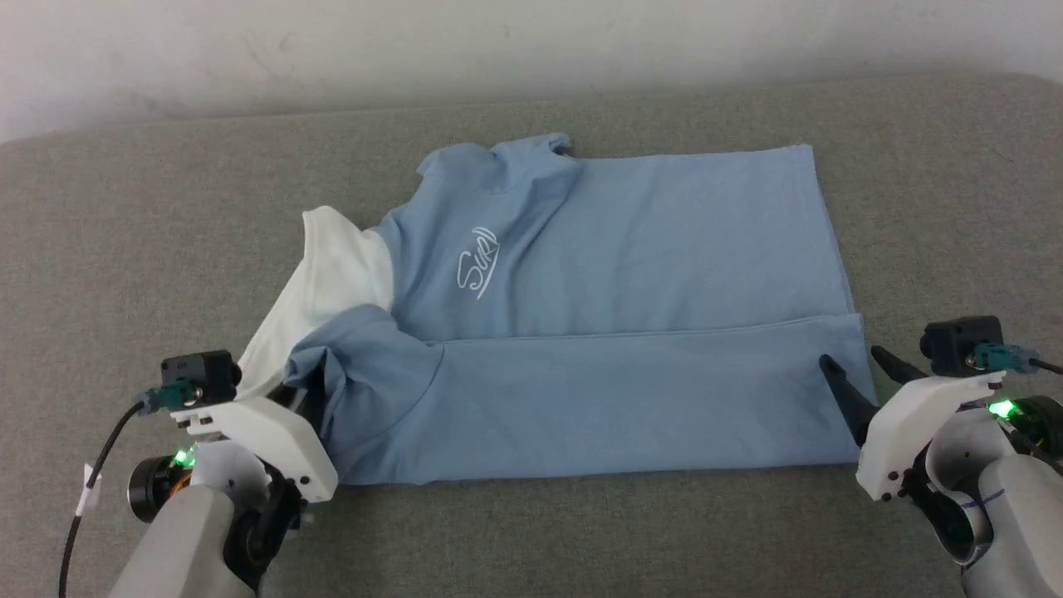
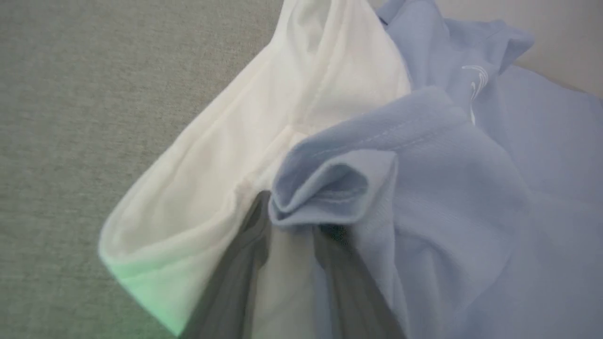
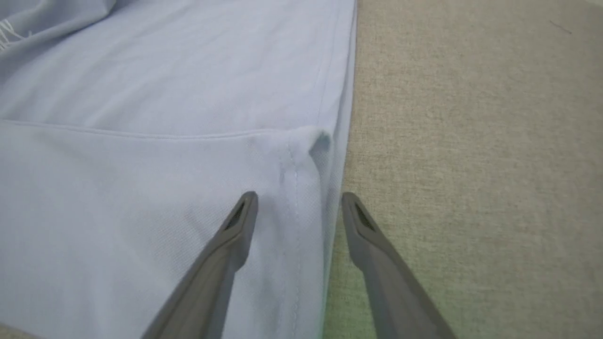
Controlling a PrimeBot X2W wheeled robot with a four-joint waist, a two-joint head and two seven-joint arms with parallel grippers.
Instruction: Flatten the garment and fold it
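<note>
The garment (image 1: 623,249), a light blue shirt with a white cursive logo (image 1: 477,264), lies spread on the grey surface. Its near long edge is folded over towards the middle. A white part (image 1: 332,274) sticks out at its left end. My left gripper (image 1: 309,390) is tucked into the bunched left end. In the left wrist view its fingers (image 2: 254,226) stand a little apart, blurred, with white and blue cloth (image 2: 447,188) between them. My right gripper (image 1: 849,357) is open. Its fingertips (image 3: 245,212) straddle the hem at the folded flap's right corner (image 3: 311,141).
The grey fabric-covered surface (image 1: 124,249) stretches all round the shirt, with bare room to the left, right and front. A pale wall (image 1: 498,41) runs along the back edge. A black cable (image 1: 91,482) hangs from my left wrist.
</note>
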